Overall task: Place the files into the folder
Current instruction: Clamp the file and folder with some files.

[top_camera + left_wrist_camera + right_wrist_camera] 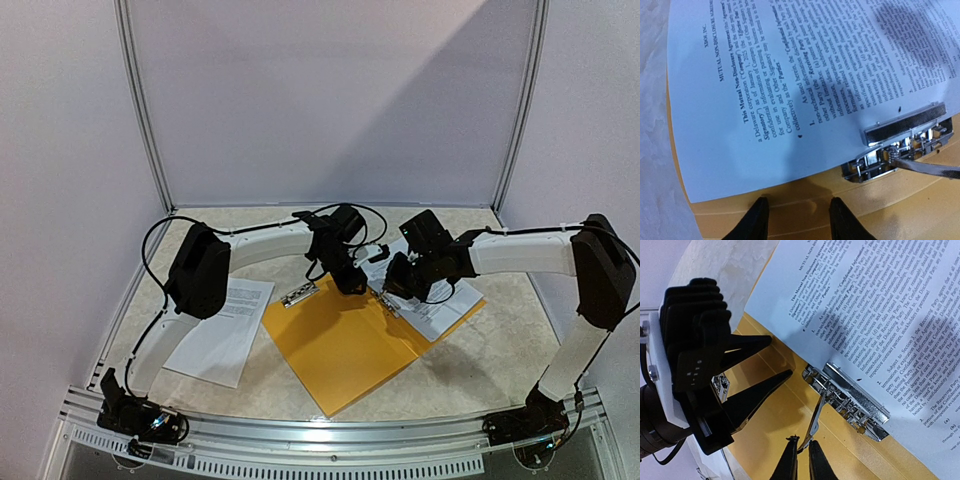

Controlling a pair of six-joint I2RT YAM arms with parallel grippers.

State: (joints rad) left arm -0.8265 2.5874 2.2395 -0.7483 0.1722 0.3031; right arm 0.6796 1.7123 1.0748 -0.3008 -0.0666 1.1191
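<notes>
The right gripper [801, 456] is pinching the metal clip's lever [816, 416] between nearly closed fingers, reaching over the open folder [345, 345]. The left gripper [798, 216] is hovering half open and empty above the folder's edge. One sheet [790, 80] is lying under the clip [902, 125]; another sheet [222, 330] is resting beside the left arm.

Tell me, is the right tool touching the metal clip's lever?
Touching. In the right wrist view, the right tool is pinched on the tip of the clip lever, with the fingers on both sides of it.
</notes>
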